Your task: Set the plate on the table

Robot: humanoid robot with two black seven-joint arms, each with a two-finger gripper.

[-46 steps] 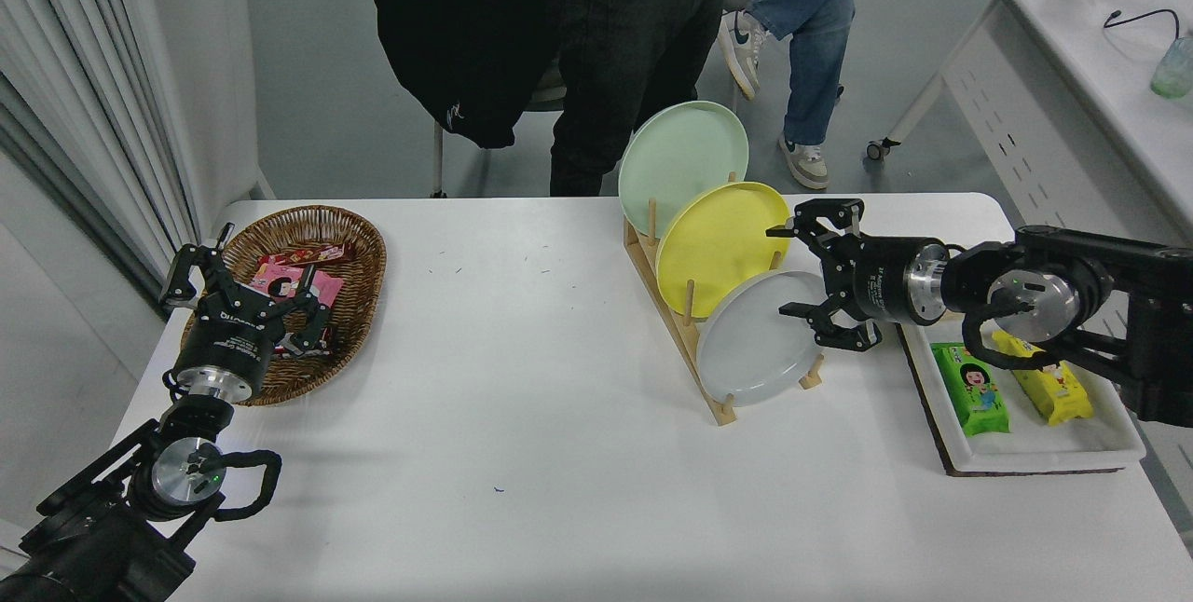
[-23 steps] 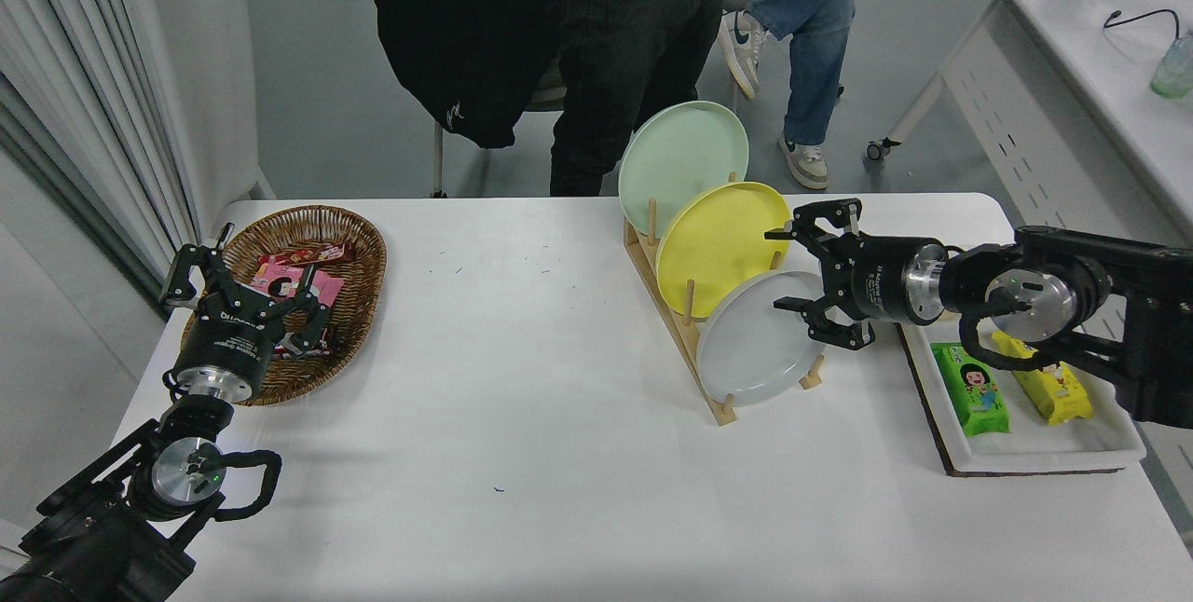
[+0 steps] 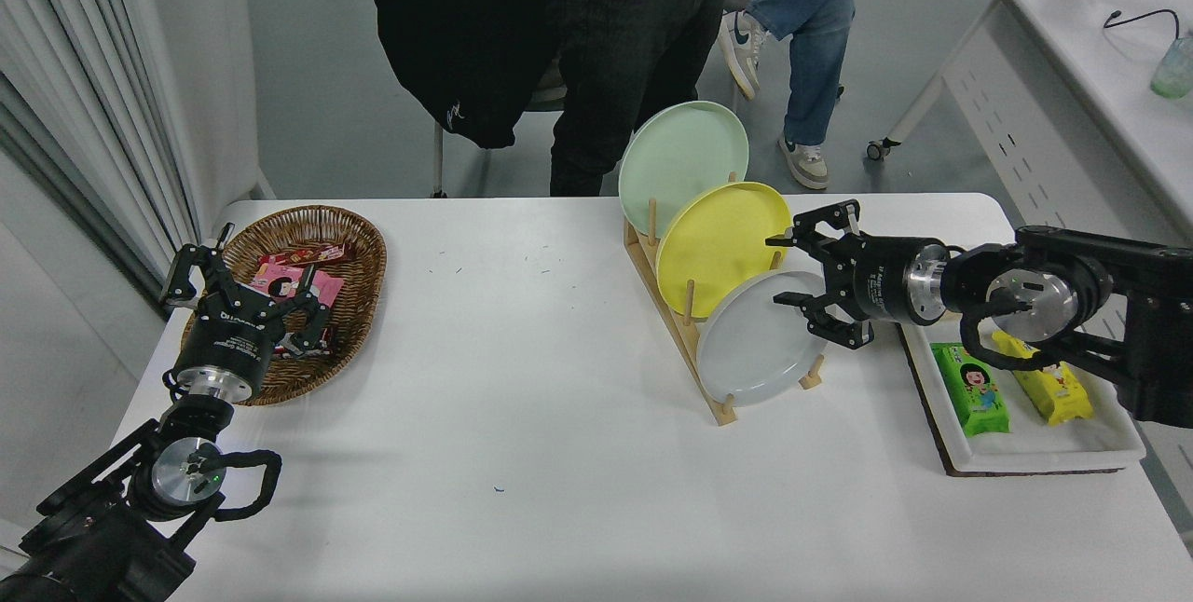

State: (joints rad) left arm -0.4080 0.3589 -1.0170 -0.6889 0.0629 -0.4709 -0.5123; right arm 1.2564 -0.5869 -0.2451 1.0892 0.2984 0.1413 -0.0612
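- The grey plate (image 3: 757, 341) is standing on edge in the nearest slot of a wooden rack (image 3: 673, 322), tilted back, with its face turned toward the camera.
- The rack is sitting on the white desk (image 3: 522, 416), right of centre, running from the far edge toward the near side.
- A yellow plate (image 3: 718, 243) is leaning in the slot behind the grey one, and a mint plate (image 3: 680, 159) is standing in the farthest slot.
- The right arm is reaching in from the right edge, slanting down over the desk, with its gripper (image 3: 792, 268) pointing left at the plates.
- That gripper is spread wide: one finger is lying by the yellow plate's right rim, the other is sitting over the grey plate's upper right rim, and nothing is being pinched between them.
- Whether the lower finger is touching the grey plate I cannot tell.
- A white tray (image 3: 1104, 439) is resting by the desk's right edge, partly under the arm, holding a green packet (image 3: 971, 389) and a yellow packet (image 3: 1049, 388) side by side.
- The left arm is parked at the lower left, its gripper (image 3: 244, 283) hanging spread over the near rim of a wicker basket (image 3: 359, 248) with snack packets inside.
- Two people are at the far side: one is standing in dark trousers (image 3: 610, 61), another is sitting in jeans (image 3: 811, 24).
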